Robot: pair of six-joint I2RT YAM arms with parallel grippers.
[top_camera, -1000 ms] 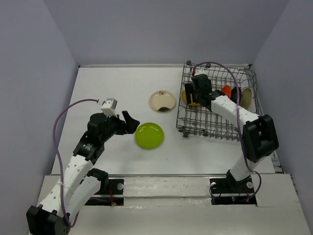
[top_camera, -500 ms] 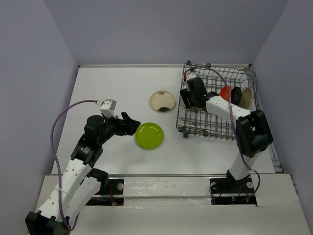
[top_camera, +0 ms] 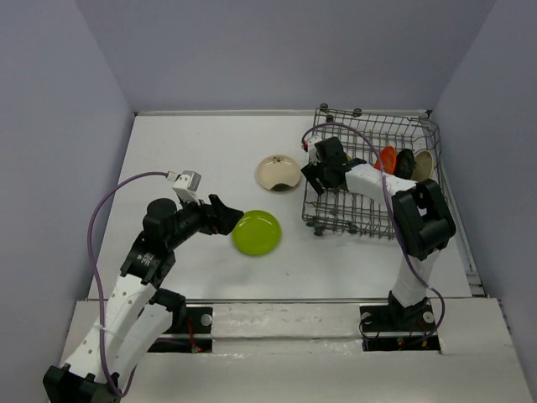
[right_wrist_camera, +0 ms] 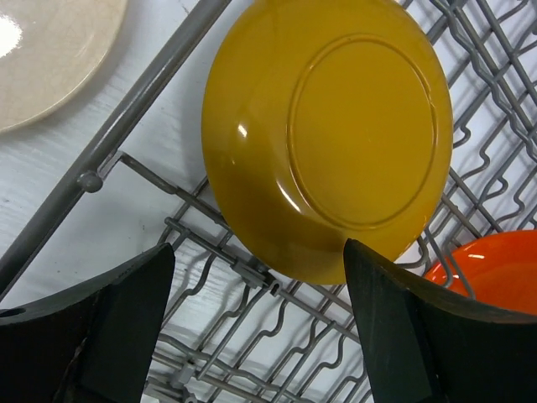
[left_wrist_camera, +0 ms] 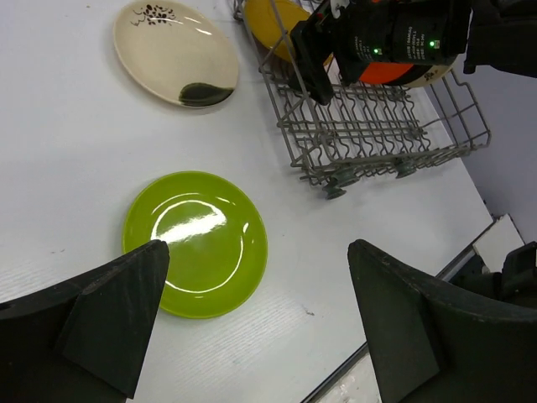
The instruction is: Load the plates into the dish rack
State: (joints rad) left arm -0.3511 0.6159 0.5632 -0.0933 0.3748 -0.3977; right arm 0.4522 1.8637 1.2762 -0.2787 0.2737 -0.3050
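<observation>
The lime green plate (top_camera: 257, 232) (left_wrist_camera: 195, 243) lies flat on the table. My left gripper (top_camera: 228, 216) (left_wrist_camera: 256, 249) hovers open at its left edge, holding nothing. The cream plate with a dark mark (top_camera: 278, 171) (left_wrist_camera: 172, 50) lies just left of the dish rack (top_camera: 369, 222) (left_wrist_camera: 369, 143). My right gripper (top_camera: 315, 170) (right_wrist_camera: 258, 252) is open at the rack's left end. A yellow-orange plate (right_wrist_camera: 336, 134) (left_wrist_camera: 277, 21) stands on edge in the tines just beyond its fingers. Orange (top_camera: 388, 157) (right_wrist_camera: 495, 269), black (top_camera: 406, 162) and brownish (top_camera: 424, 166) plates stand further right in the rack.
The rack's wire wall (right_wrist_camera: 126, 126) runs between the right gripper and the cream plate. A purple cable (top_camera: 109, 210) loops off the left arm. The table's walls rise close behind and right of the rack.
My right gripper has moved down toward the yellow-orange plate, which stays standing in the rack. The left gripper has stayed near the lime green plate.
</observation>
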